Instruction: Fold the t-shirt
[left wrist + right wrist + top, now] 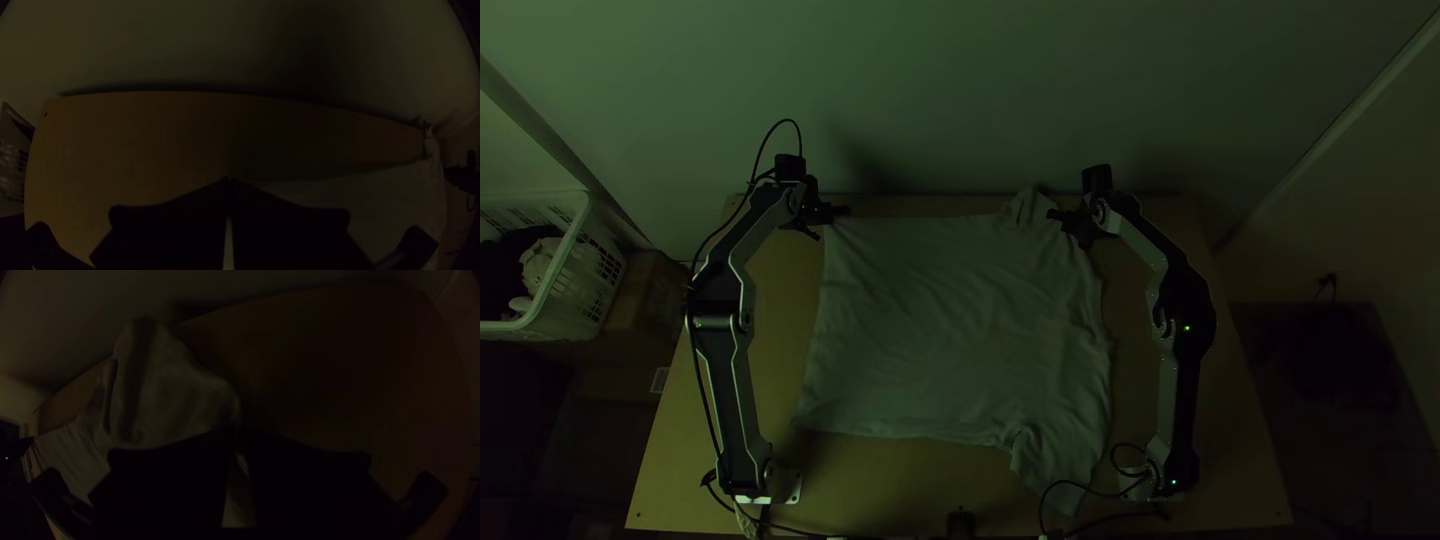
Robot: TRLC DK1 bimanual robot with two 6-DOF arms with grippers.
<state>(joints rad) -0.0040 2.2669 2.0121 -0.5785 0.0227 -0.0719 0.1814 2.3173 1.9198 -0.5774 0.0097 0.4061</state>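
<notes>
The pale t-shirt (960,320) lies spread on the table, its hem side at the left, with a sleeve at the back right and another at the front right. At its back-left corner is my left gripper (830,212); in the left wrist view the fingers of the left gripper (229,181) are shut on the t-shirt (390,192). My right gripper (1066,222) is at the shoulder edge beside the back sleeve. In the right wrist view the right gripper (241,432) is shut on the edge of the t-shirt (170,390), whose creased sleeve stretches beyond the fingers.
The wooden table (900,475) shows bare along its front and sides. A wall (930,90) rises behind its back edge. A white basket (565,280) holding clothes stands off to the left. Cables (1070,490) run near the front edge and the right arm's base.
</notes>
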